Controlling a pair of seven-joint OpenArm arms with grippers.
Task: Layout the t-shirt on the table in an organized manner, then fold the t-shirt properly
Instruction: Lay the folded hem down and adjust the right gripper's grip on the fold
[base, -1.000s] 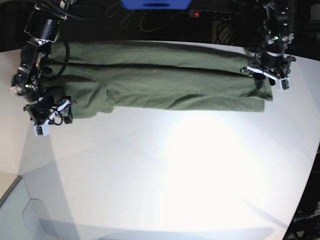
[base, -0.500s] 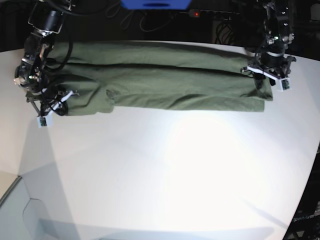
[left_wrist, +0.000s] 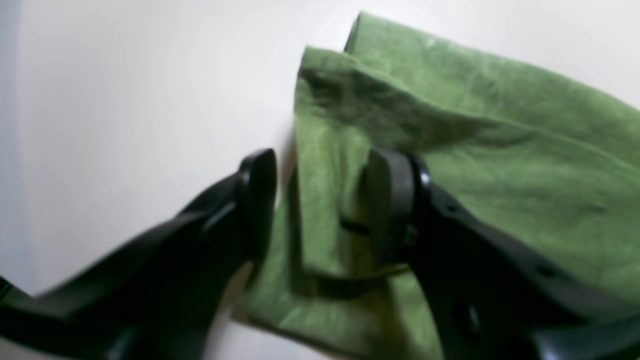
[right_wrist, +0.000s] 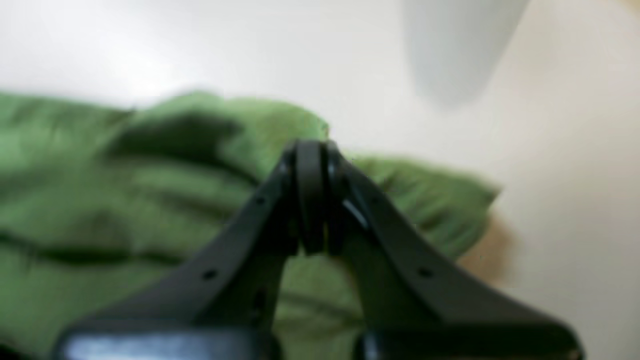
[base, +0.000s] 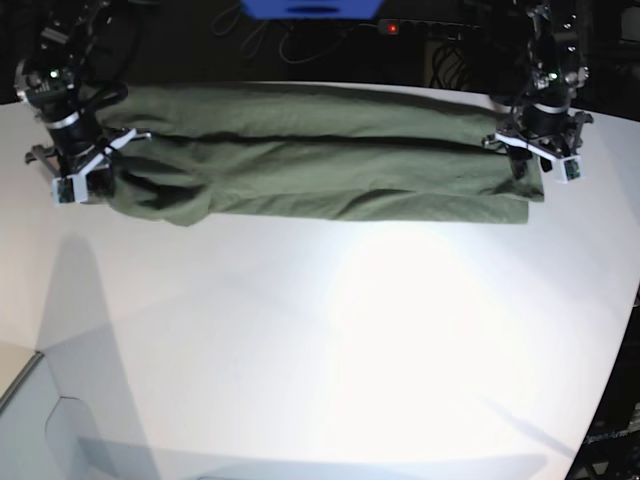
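The olive-green t-shirt (base: 320, 165) lies as a long band across the far part of the white table (base: 350, 340). At its left end my right gripper (base: 85, 178) holds a bunched corner. In the right wrist view that gripper (right_wrist: 312, 200) is shut, with the t-shirt (right_wrist: 125, 200) gathered around its tips. My left gripper (base: 535, 160) stands at the shirt's right end. In the left wrist view the gripper (left_wrist: 325, 192) is open, straddling the edge of the t-shirt (left_wrist: 500, 150). One finger (left_wrist: 392, 200) rests on the cloth; the other stands over the bare table (left_wrist: 125, 75).
The table's curved edge (base: 612, 380) runs down the right side, and a lower pale panel (base: 25, 400) sits at the front left. Behind the table it is dark, with cables, a blue object (base: 310, 8) and a red light (base: 392, 28).
My right gripper has shut on the shirt's left corner and carried it back and left, lifting the sleeve flap up. The left arm has stayed still.
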